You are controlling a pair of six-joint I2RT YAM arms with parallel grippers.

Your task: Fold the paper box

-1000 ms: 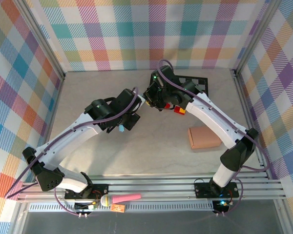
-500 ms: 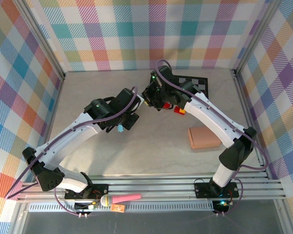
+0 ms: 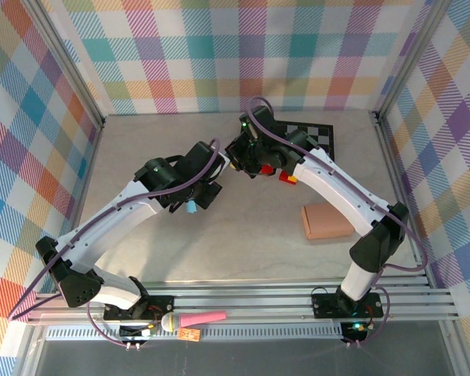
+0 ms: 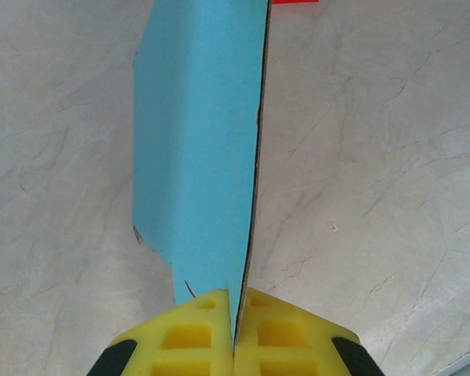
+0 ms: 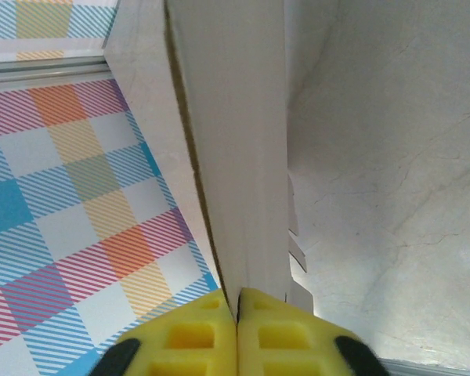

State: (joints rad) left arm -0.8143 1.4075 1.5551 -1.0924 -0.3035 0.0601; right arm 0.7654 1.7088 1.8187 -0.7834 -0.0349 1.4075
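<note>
Over the middle of the table [image 3: 251,251], a little toward its back edge, the left gripper [image 4: 235,333] has its yellow pads pressed flat together on the near edge of the paper box [image 4: 196,141]. The box's blue panel is seen almost edge-on and runs away from the fingers above the marbled surface. The right gripper [image 5: 236,317] is closing in the same way on a pale panel [image 5: 235,133]. I take this to be another face or flap of the same box, and the plaid wall [image 5: 63,196] shows beyond it. From above, the two wrists meet nose to nose and cover most of the box, leaving a cyan sliver [image 3: 192,208] under the left wrist.

In the last second the right gripper's jaws have been closing the final small gap. The right arm has also eased toward the back left, uncovering more of the checkerboard mat [image 3: 317,135] near the back right corner. The left arm has barely shifted.

With both ends now held, the box looks ready to be let go by the left gripper and left in the right grip. The fold seems under way rather than done, since both panels still read as flat sheets.

A tan block [image 3: 327,222] lies well apart near the right edge, and a small red-and-yellow object [image 3: 287,178] sits beside the right forearm.
</note>
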